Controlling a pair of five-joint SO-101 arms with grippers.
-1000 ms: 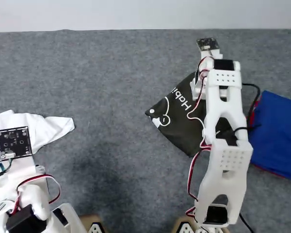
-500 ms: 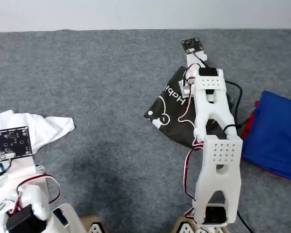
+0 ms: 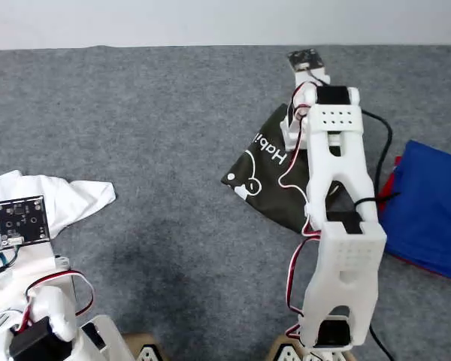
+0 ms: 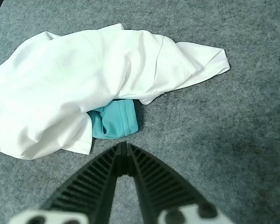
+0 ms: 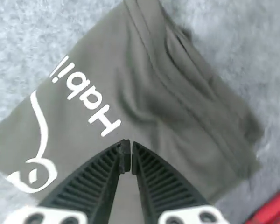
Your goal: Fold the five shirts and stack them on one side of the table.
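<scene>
Both right fingers (image 5: 100, 179) pressed together, tips over black shirt (image 5: 149, 88).

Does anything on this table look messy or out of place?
Yes. The white shirt lies crumpled in a heap, with a teal shirt poking out from under it. The black shirt is folded but sits crooked beside the blue shirt.

The right arm (image 3: 338, 188), swung leftward half a second ago, is now partway back to the right and reaches a little farther across the surface (image 3: 150, 135). The black shirt (image 3: 267, 180) under the right hand (image 5: 126, 145) lies shifted. Its far edge sits more to the left than a second ago, and its left corner has crept slightly leftward.
</scene>
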